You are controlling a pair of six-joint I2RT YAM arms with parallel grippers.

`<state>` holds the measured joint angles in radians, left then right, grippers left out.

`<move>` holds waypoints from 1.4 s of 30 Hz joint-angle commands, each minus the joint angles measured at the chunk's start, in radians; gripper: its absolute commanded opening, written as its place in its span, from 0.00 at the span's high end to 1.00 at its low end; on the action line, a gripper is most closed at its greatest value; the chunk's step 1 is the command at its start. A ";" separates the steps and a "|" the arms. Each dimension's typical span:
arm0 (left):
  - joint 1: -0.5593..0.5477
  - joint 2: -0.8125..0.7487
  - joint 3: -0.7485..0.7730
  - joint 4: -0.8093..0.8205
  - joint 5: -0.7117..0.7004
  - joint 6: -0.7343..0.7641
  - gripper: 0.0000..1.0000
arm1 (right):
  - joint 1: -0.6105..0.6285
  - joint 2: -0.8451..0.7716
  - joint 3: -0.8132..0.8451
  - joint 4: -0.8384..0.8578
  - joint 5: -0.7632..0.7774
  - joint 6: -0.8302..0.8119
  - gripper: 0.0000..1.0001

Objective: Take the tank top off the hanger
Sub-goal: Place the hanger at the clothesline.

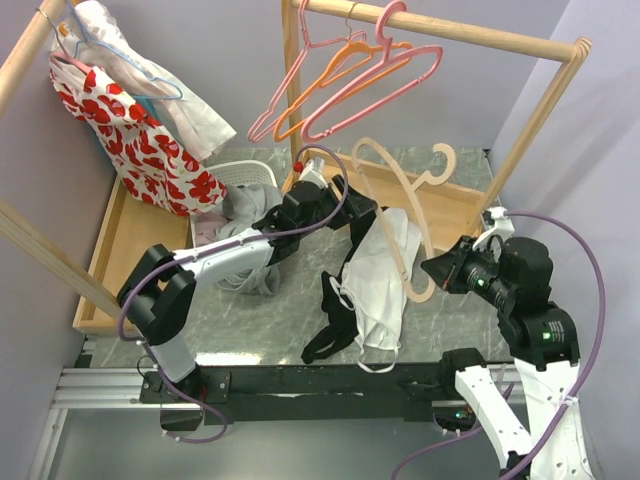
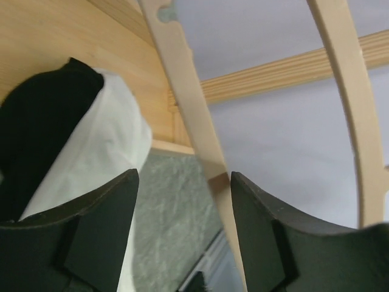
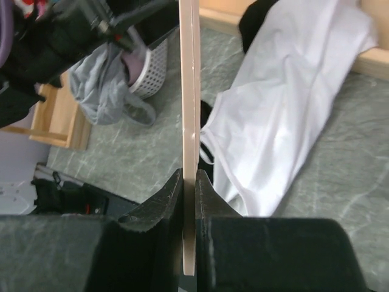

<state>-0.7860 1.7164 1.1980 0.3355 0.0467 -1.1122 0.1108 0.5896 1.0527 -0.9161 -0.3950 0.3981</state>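
The white tank top with black trim [image 1: 378,285] lies crumpled on the marble table; it also shows in the right wrist view [image 3: 285,115] and the left wrist view [image 2: 103,140]. The beige wooden hanger [image 1: 422,288] is held up above it, its arms bare in both wrist views [image 2: 182,97] [image 3: 189,91]. My right gripper [image 1: 432,272] [image 3: 189,176] is shut on the hanger's lower end. My left gripper [image 1: 352,212] [image 2: 182,176] is open at the garment's upper end. One hanger arm passes between its jaws, close to the right finger [image 2: 261,219].
A white basket [image 1: 245,178] with grey clothes spilling out [image 1: 240,265] stands behind the left arm. Pink and orange hangers [image 1: 345,80] hang on the wooden rail [image 1: 470,35]. A red floral garment [image 1: 140,140] hangs at the left above the wooden base [image 1: 120,240].
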 commanded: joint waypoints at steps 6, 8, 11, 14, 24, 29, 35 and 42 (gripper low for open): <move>-0.025 -0.188 -0.066 -0.099 -0.113 0.275 0.24 | -0.002 0.133 0.222 -0.006 0.234 -0.038 1.00; -0.030 -0.227 -0.067 -0.115 -0.116 0.314 0.24 | -0.002 0.165 0.256 -0.013 0.263 -0.033 1.00; -0.053 -0.276 -0.064 -0.144 -0.136 0.386 0.22 | -0.003 0.200 0.305 -0.021 0.312 -0.031 1.00; -0.076 -0.311 -0.060 -0.177 -0.149 0.442 0.21 | -0.002 0.239 0.369 -0.027 0.346 -0.038 1.00; -0.133 -0.376 -0.081 -0.237 -0.145 0.548 0.15 | -0.003 0.403 0.627 -0.049 0.393 -0.073 1.00; -0.133 -0.403 -0.094 -0.253 -0.137 0.577 0.01 | -0.003 0.522 0.747 -0.055 0.393 -0.088 1.00; -0.134 -0.431 -0.101 -0.279 -0.145 0.604 0.01 | -0.002 0.624 0.839 -0.047 0.416 -0.097 1.00; -0.134 -0.432 -0.100 -0.296 -0.151 0.620 0.01 | -0.002 0.714 0.952 -0.053 0.449 -0.119 1.00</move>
<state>-0.9180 1.3106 1.0992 0.0372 -0.0933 -0.5224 0.1108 1.2861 1.9285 -1.0019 0.0170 0.3038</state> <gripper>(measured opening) 0.994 0.140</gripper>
